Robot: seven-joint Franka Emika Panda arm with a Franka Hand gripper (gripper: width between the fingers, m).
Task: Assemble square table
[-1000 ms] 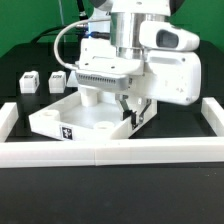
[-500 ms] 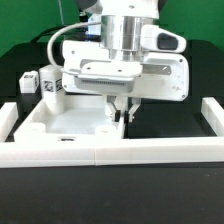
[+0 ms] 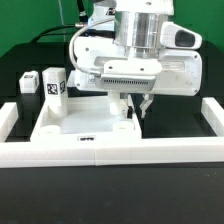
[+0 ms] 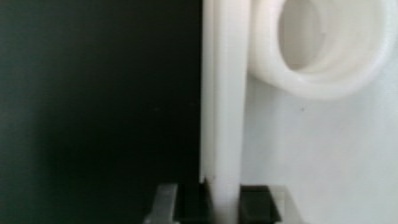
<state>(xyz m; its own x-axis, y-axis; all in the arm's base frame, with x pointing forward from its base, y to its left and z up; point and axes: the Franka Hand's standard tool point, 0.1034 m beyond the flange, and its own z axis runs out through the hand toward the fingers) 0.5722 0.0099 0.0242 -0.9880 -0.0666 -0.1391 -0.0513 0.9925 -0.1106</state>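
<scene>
Item: table top (image 3: pixel 75 127), white, square and tray-like, lying on the black work surface (image 3: pixel 110 195) inside the white border wall (image 3: pixel 110 151). Its near edge sat just beside the front stretch of that wall (whether the two touched could not be told). Gripper (image 3: pixel 133 110): clenched on the thin upright rim (image 4: pixel 228 100) of the table top on the side toward the exterior view's right. The wrist view showed a dark fingertip (image 4: pixel 171 205) on each side of the white edge, with a round socket (image 4: pixel 317 50) just beyond it. Loose parts in view: one leg block, apart on the black surface at the exterior view's left, another leg stood fixed in the far left corner of the table top. A further leg showed in part at the far right corner, below the gripper. Hazards, as judged: the hold was narrow and on one side only, so the smooth rim could slip from the pinch or the tray could pivot about it if dragged. A corner might catch on the border wall, or a swing to the left might knock the loose leg block over. Setting: a matte black surface, bare in the foreground, fenced in by the low white wall, with a green backdrop (image 3: pixel 20 25) behind.
</scene>
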